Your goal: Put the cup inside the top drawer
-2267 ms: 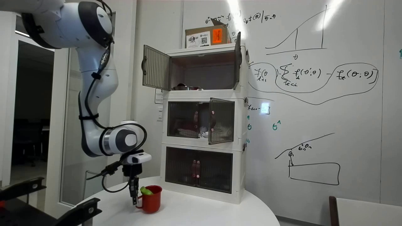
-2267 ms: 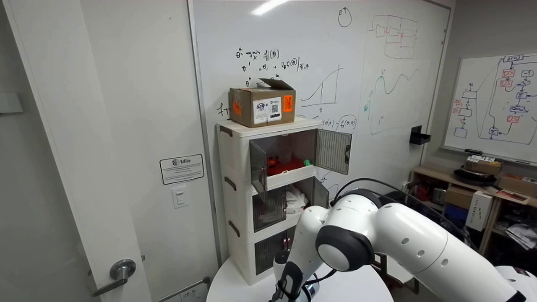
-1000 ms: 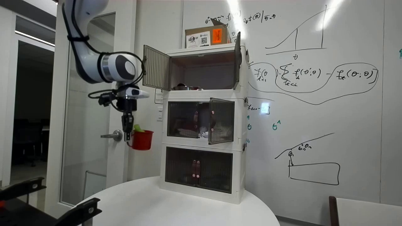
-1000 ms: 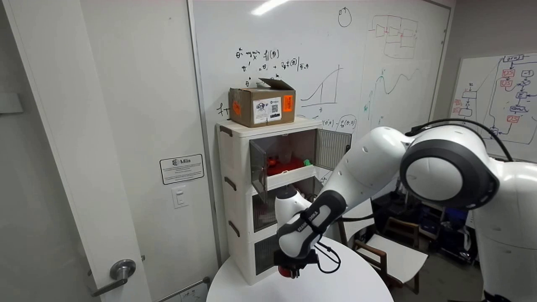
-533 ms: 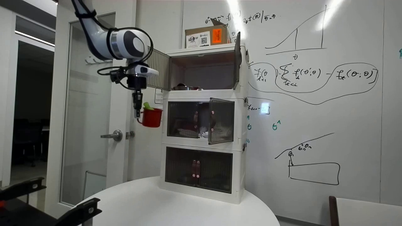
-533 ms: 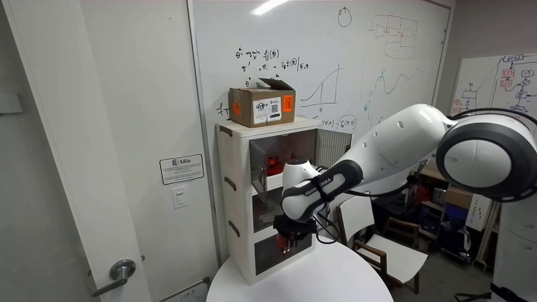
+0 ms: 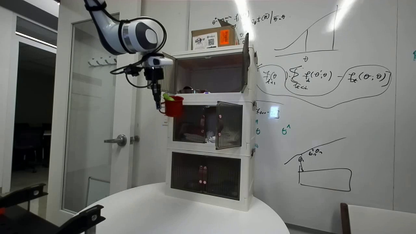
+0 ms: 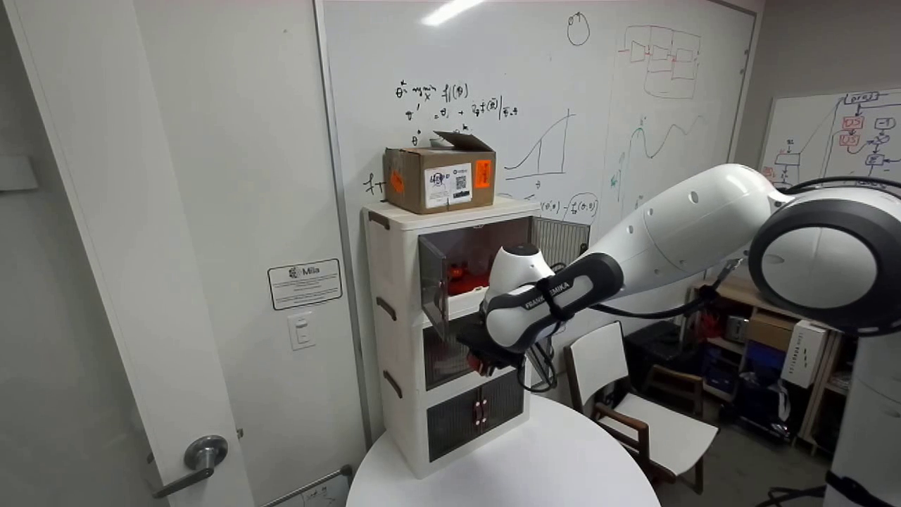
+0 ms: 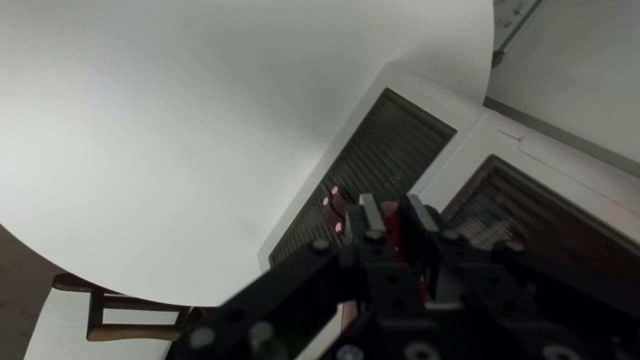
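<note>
Left of centre in an exterior view, the red mug hangs roughly upright above the bench, the jaws gripping its side handle. That grip leaves the body free on the cabinet side, presumably to enter first. A green item pokes over the top, a likely reason to carry it level. At upper centre, both doors of the top compartment stand open; the mug looks lower than its sill, so probably needs lifting.

A labelled cardboard box stands before a marked-up whiteboard. A wooden-armed chair stands near the round white worktop.
</note>
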